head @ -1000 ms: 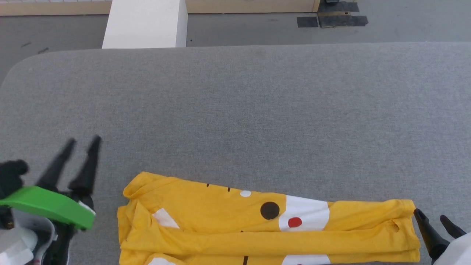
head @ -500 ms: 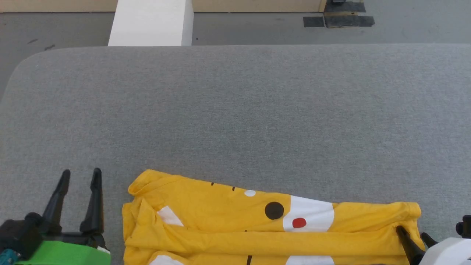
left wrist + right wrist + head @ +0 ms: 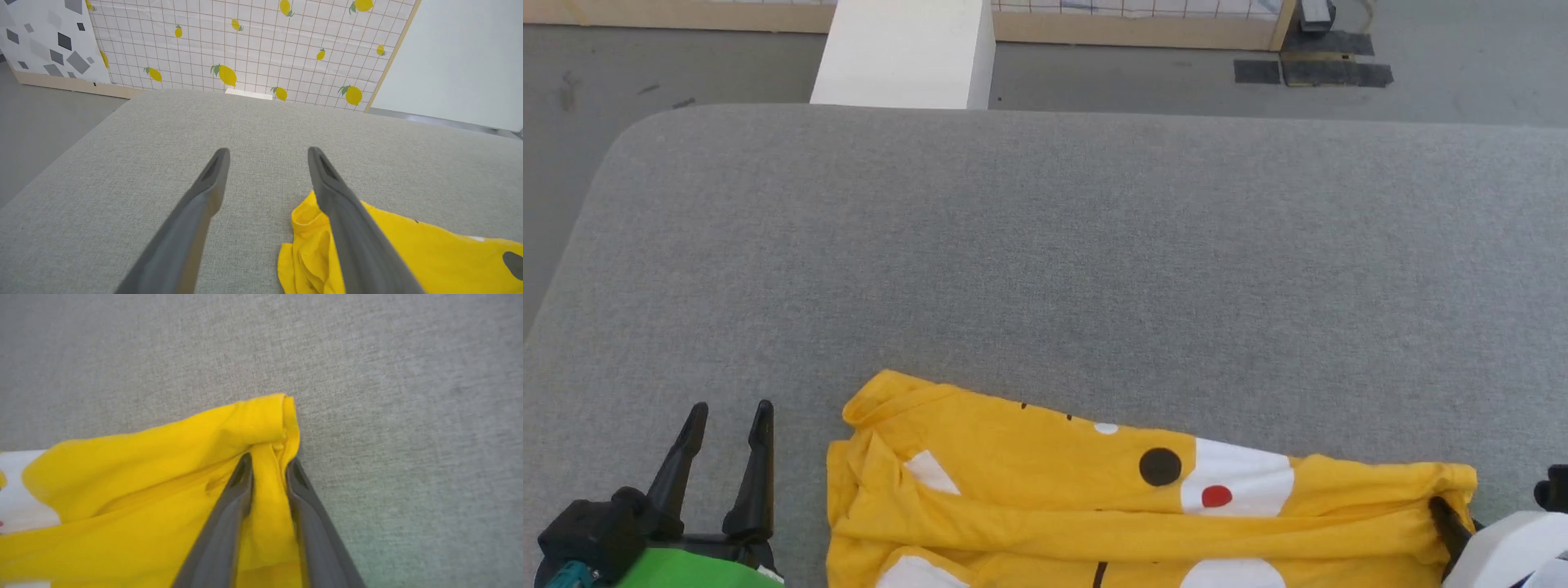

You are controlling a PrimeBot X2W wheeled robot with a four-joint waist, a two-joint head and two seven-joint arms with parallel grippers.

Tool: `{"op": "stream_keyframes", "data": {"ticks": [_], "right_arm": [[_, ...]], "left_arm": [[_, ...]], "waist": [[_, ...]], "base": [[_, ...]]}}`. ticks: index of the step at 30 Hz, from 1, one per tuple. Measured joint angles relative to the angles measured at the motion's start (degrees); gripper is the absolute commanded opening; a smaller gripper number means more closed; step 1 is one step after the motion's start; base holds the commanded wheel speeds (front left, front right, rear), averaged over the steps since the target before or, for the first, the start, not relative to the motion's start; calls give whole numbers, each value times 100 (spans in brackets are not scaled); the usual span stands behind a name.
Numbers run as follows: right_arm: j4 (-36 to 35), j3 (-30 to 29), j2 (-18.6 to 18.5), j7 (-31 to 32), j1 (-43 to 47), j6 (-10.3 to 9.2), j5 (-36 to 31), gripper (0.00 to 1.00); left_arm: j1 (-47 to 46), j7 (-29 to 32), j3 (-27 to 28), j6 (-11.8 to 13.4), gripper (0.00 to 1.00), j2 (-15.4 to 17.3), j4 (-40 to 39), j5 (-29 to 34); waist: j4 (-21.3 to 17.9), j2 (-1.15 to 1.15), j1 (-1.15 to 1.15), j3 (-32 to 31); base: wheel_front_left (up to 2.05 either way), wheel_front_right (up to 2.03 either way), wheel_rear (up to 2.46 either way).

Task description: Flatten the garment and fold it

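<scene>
Lowered since a second ago, the left gripper (image 3: pixel 731 406) points across the grey padded table (image 3: pixel 1045 245) with its fingers spread wide and holding nothing, just left of the garment (image 3: pixel 1045 498). The yellow shirt lies folded lengthwise along the table's near edge. At its right end, the right gripper (image 3: pixel 269 458), which was open beside the hem, now pinches a fold of cloth.

Yellow garment (image 3: pixel 1029 490), white patches (image 3: pixel 1245 482), red dot (image 3: pixel 1216 496), black dot (image 3: pixel 1160 466)
</scene>
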Motion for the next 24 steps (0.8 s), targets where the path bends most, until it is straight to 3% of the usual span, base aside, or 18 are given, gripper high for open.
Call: {"op": "stream_keyframes", "data": {"ticks": [7,18,24], "right_arm": [[-230,-270,118,146,-121,3,-515,0],[-436,-1905,-255,246,-430,2,-1285,0],[-580,-1868,-252,263,-431,-1,-1263,0]], "left_arm": [[4,0,-42,-31,100,-62,109,127],[8,0,-177,-27,100,-51,311,613],[7,0,-127,-29,100,-94,310,661]], "waist": [[-39,0,0,-129],[-168,0,0,-123],[-198,0,0,-116]], "base": [[0,0,0],[0,0,0],[0,0,0]]}}
